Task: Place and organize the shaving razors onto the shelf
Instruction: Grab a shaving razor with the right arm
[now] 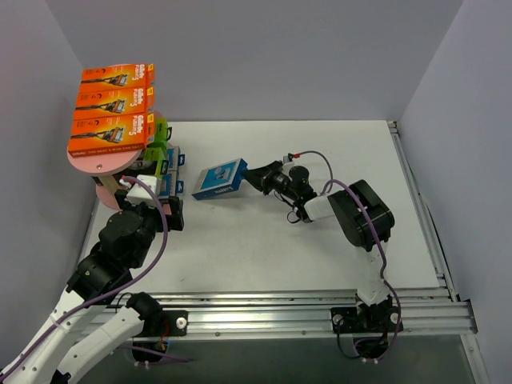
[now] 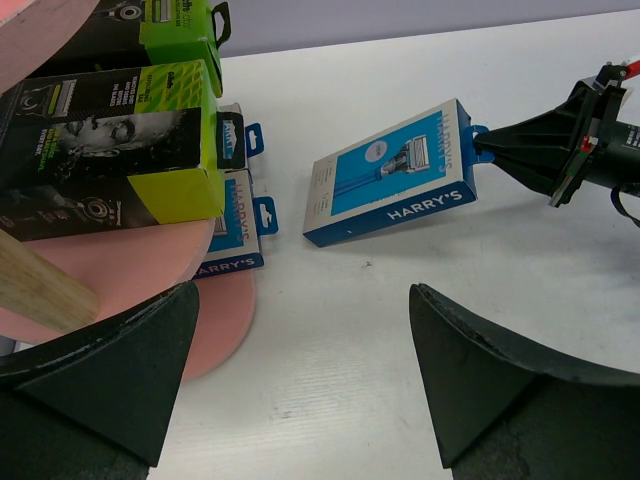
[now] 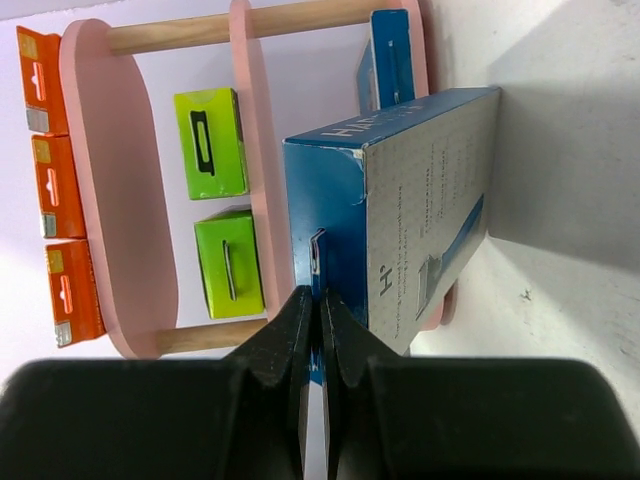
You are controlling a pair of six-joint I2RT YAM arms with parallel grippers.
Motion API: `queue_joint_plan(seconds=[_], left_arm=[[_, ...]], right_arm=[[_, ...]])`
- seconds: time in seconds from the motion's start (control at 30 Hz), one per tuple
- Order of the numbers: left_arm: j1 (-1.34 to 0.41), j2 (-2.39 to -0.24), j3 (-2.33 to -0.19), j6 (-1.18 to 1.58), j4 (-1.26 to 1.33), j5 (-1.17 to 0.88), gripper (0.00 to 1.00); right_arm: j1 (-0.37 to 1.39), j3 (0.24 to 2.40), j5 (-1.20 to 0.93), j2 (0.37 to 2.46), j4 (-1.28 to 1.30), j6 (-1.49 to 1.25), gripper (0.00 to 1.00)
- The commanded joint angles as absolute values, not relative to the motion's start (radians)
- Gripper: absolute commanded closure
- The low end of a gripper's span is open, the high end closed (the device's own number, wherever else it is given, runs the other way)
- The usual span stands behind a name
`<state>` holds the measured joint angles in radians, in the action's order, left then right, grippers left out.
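While shelf (image 1: 102, 166) is carrying orange packs (image 1: 112, 112) up top, left gripper (image 2: 302, 300) is hanging beside it, wide open, empty. Blue pack (image 1: 220, 179) is tilting at mid-table (image 1: 320, 256), right gripper (image 1: 254, 176) pinching its hang tab. Likely delivery step; next move is calling for slotting it beside lower blue packs (image 2: 235, 215).

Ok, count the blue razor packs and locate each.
3. A far pack and a near pack stand on the shelf's lowest board; the third pack is held by its tab in the right gripper. Others may be hidden.

Orange razor packs (image 1: 110, 100): you have three.
Black-and-lime razor packs (image 3: 210, 143): you have two.
Blue razor packs (image 2: 395, 175): you have three.
Pink shelf (image 1: 88, 160): you have one.
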<state>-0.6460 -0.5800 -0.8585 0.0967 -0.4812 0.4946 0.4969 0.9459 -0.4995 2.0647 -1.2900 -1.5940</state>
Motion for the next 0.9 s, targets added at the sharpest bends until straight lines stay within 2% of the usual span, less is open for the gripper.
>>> queue_joint_plan(seconds=[0.0,0.87], left_arm=[[-0.647,-0.583,-0.871,0.104,-0.445,0.508,0.05],[-0.647,-0.581,-0.871,0.104,-0.443,0.508,0.05]], right_arm=[[0.491,1.003,-0.528,2.008,-1.973,-1.612,1.0],[0.511,1.129,-0.541,1.951,-2.01,-1.641,1.0]])
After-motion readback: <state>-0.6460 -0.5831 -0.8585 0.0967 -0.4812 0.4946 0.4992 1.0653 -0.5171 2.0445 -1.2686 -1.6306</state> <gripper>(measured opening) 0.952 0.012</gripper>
